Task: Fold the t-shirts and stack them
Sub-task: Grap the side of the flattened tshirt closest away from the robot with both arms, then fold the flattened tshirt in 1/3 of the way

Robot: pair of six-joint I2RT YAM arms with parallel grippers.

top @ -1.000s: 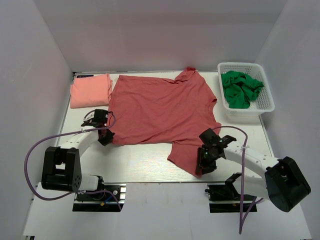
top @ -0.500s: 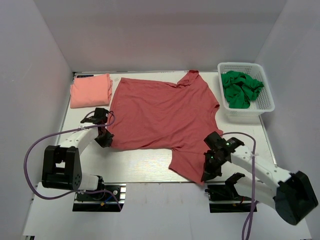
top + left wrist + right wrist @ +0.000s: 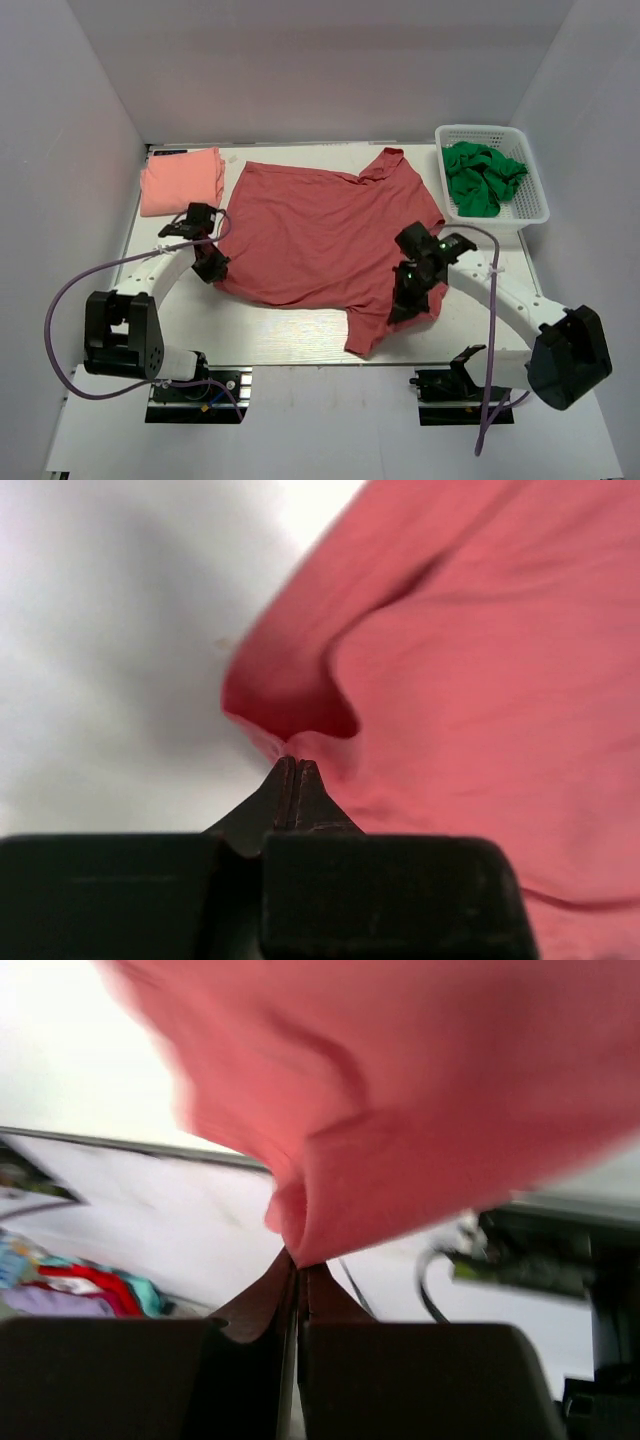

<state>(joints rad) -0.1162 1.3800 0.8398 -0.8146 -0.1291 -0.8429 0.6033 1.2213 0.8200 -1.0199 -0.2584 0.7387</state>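
The left gripper [image 3: 216, 270] is clamped on the left corner of the brick-red t-shirt [image 3: 320, 235], the right gripper [image 3: 400, 306] on its right edge. A folded salmon-pink t-shirt [image 3: 180, 180] lies just beside it.

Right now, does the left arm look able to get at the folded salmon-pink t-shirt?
Likely within reach: the salmon-pink t-shirt lies just beyond the left fingers, with nothing in between. But they are shut on the edge of the brick-red t-shirt, which they would have to release first.
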